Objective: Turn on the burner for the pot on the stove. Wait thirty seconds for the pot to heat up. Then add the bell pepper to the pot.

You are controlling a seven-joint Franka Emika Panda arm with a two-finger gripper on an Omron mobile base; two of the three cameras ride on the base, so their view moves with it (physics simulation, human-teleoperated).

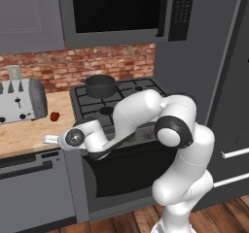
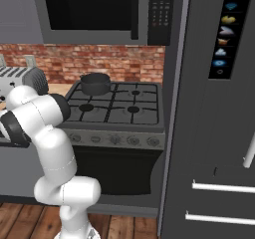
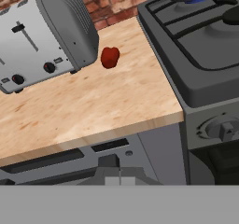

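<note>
With a blue flame under the pot [image 1: 100,85], the empty, closed jaws must open and reach the bell pepper [image 3: 110,57] on the surface [image 3: 93,106].

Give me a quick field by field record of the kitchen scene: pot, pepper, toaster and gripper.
pot: dark grey metal pot on the rear left burner of the dark grey gas stove
bell pepper: small red bell pepper on the wooden counter, beside the silver toaster
gripper: gripper shut, holding nothing, low before the counter's front edge
</note>
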